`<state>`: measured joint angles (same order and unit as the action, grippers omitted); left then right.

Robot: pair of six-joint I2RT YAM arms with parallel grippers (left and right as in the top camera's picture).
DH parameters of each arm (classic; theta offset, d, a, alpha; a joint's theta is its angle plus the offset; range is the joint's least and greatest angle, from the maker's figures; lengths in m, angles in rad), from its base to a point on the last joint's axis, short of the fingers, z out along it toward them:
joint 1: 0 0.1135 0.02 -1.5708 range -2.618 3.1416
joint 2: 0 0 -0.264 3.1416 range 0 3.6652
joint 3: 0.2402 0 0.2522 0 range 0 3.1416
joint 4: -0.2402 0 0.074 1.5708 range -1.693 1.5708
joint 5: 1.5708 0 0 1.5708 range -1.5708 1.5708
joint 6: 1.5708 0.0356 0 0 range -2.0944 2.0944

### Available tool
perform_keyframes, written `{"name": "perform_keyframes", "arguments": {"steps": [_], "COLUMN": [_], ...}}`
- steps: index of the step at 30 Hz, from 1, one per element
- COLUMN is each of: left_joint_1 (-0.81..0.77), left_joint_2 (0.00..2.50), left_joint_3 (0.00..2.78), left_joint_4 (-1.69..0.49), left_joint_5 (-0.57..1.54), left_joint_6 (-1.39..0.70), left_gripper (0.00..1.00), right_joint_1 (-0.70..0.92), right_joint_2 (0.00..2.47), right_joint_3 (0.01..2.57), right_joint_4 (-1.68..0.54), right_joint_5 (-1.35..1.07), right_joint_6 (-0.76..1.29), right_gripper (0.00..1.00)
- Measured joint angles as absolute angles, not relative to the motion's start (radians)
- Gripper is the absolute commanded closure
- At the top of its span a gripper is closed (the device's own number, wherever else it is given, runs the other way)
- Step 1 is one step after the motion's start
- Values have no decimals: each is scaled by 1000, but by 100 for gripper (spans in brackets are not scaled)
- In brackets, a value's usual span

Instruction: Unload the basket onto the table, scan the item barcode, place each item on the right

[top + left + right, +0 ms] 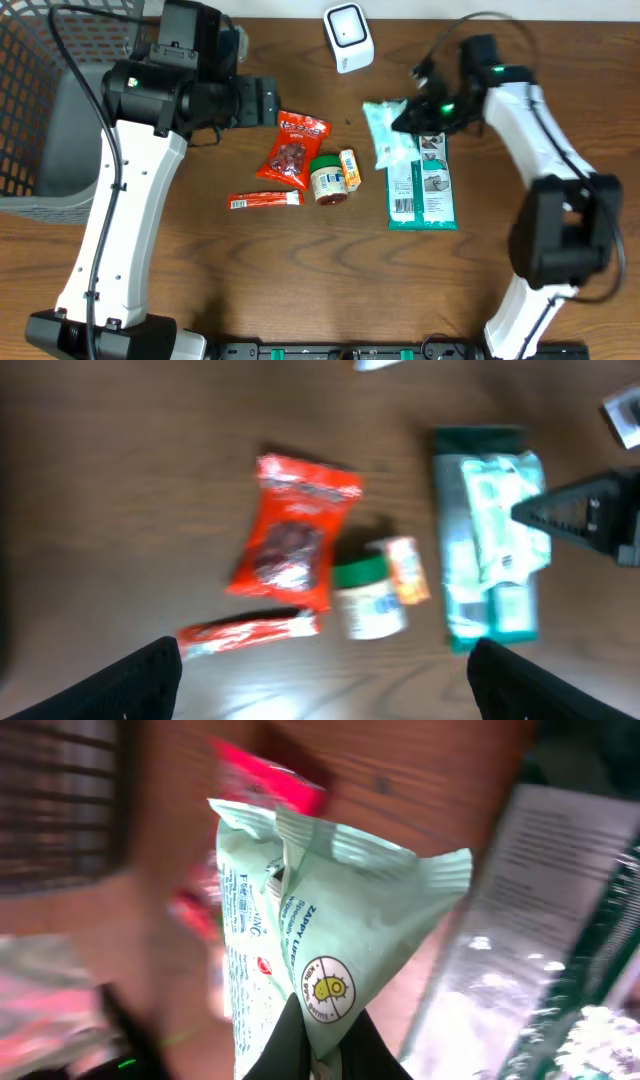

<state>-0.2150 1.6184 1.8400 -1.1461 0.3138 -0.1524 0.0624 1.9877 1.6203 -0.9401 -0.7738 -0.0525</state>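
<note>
Pale green packet (385, 135): pinched at the middle of one long side between the closed fingers of the right gripper (415, 118), at the upper left corner of a dark green flat pack (425, 190). White scanner (348, 37): on the wooden table (300, 280) near its far edge, apart from the packet. Left gripper (270, 102): jaws spread wide, empty, near a red snack bag (293, 150). Alongside: green-lidded jar (327, 180), small orange box (349, 170), red stick sachet (264, 201)

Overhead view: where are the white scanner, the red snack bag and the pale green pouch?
white scanner (348, 36), overhead view, on its front face.
red snack bag (292, 152), overhead view, middle of the bag.
pale green pouch (385, 138), overhead view, middle of the pouch.
</note>
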Motion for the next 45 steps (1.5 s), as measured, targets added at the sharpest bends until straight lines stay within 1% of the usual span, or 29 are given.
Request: {"name": "perform_keyframes", "arguments": {"steps": [4,9,13,15,20,22,31,32,33,34,37,40,43,44,45], "left_joint_1": [-215,-215,-216,-216,-216,-220,-278,-283,-287,-291,-293,-292,-289,-288,-288], "left_joint_2": [1618,1618,1618,1618,1631,1647,1674,1674,1674,1674,1674,1674,1674,1674,1675], "left_joint_3": [1839,1839,1839,1839,1839,1839,1839,1839,1839,1839,1839,1839,1839,1839,1839], "left_joint_4": [-1089,-1001,-960,-953,-940,-940,-919,-908,-899,-885,-861,-857,-856,-855,-853], "left_joint_5": [513,754,849,871,902,912,914,914,914,914,914,910,897,892,888], "left_joint_6": [-84,-32,-20,-17,-17,-19,-19,-19,-19,-19,-18,-22,-25,-25,-23], "left_gripper": [9,9,10,13,16,18,19,21,26,34,45,53,65,71,75], "right_joint_1": [28,25,54,78,125,135,147,150,154,159,176,188,194,195,195], "right_joint_2": [1948,1948,1948,1947,1927,1898,1831,1831,1831,1831,1831,1831,1831,1831,1831], "right_joint_3": [1620,1620,1620,1620,1620,1620,1620,1620,1620,1620,1620,1620,1620,1620,1620], "right_joint_4": [-962,-941,-910,-896,-818,-746,-481,-455,-436,-420,-402,-402,-392,-390,-388], "right_joint_5": [-1004,-1285,-1419,-1452,-1487,-1495,-1508,-1507,-1507,-1507,-1506,-1502,-1500,-1501,-1501], "right_joint_6": [-99,-124,-129,-129,-107,-69,150,179,200,221,268,290,304,307,308], "right_gripper": [99,99,99,99,99,99,99,99,99,99,99,99,99,99,99]}}
